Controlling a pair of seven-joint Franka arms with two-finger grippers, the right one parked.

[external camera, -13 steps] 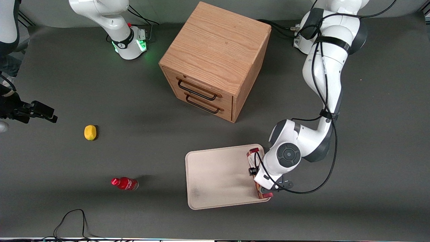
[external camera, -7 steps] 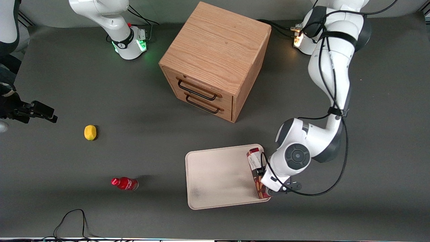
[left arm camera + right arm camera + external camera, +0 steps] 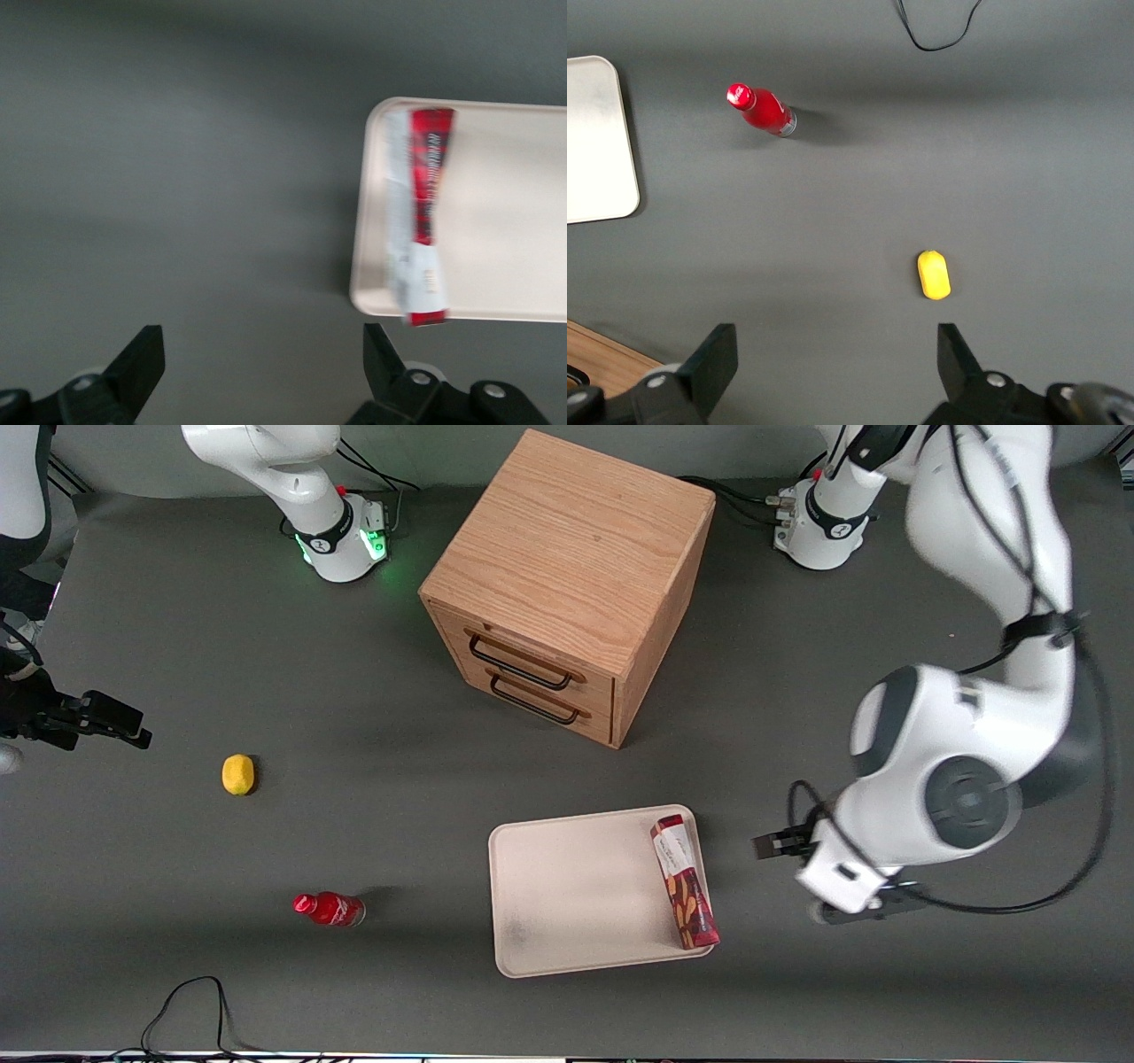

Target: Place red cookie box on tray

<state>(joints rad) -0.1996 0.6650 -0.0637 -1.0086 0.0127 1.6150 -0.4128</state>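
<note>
while the box (image 3: 684,882) lies along the tray's (image 3: 567,895) edge, the claw (image 3: 264,372) hangs wide open, empty, over the surface (image 3: 266,673) beside it.

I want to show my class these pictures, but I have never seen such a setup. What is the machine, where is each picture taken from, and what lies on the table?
These are robot arms at a grey table. One camera looks down from the front; one sits on each arm's wrist. The working arm's gripper hangs open and empty above bare table, beside the tray. The red cookie box lies flat on the tray along the edge toward that arm. A wooden drawer cabinet stands farther from the front camera. A small red bottle and a yellow lemon-like object lie toward the parked arm's end.
</note>
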